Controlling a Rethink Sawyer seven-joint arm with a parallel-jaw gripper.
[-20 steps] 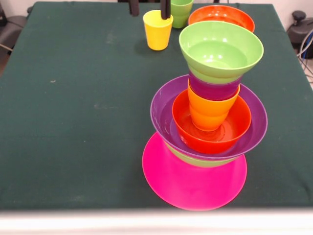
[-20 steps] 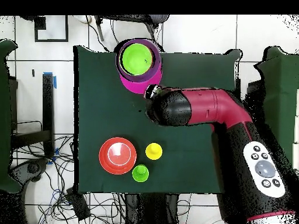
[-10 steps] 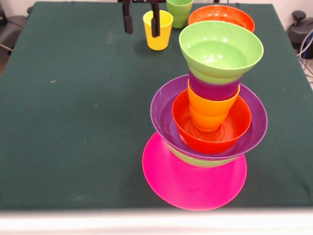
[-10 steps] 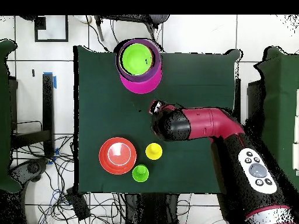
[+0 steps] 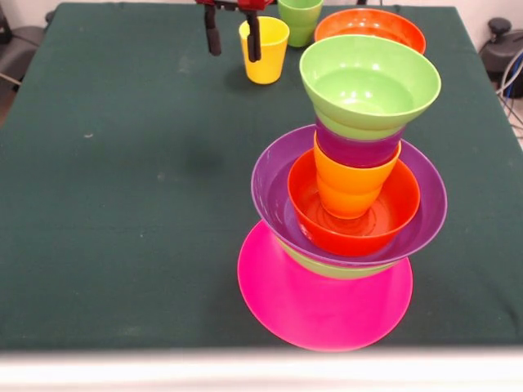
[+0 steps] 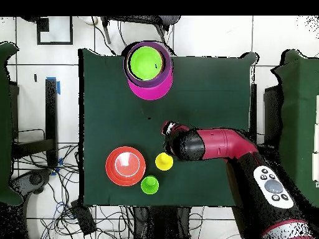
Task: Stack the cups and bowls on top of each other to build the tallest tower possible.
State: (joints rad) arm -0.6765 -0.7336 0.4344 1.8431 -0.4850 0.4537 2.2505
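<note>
The tower (image 5: 347,196) is a glossy plastic column; from its wide pink base bowl (image 5: 323,298) rise a green bowl, a wide purple bowl (image 5: 274,192) holding an orange-red bowl (image 5: 351,229), then an orange cup (image 5: 347,184), a purple cup, and a light green bowl (image 5: 368,86) on top, empty; it stands well apart from the black-fingered gripper (image 5: 233,37), toward the table's opposite edge; the gripper hangs with fingers spread, holding nothing, just beside the yellow tumbler (image 5: 265,51); beyond that sit a light green tumbler (image 5: 301,18) and an orange-red bowl (image 5: 372,28); bare dark green cloth (image 5: 122,180) lies on the gripper's other side.

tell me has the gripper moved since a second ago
Yes. In the overhead view the arm has drawn back from the tower toward the yellow cup; in the front view the gripper now hangs open beside that cup.
</note>
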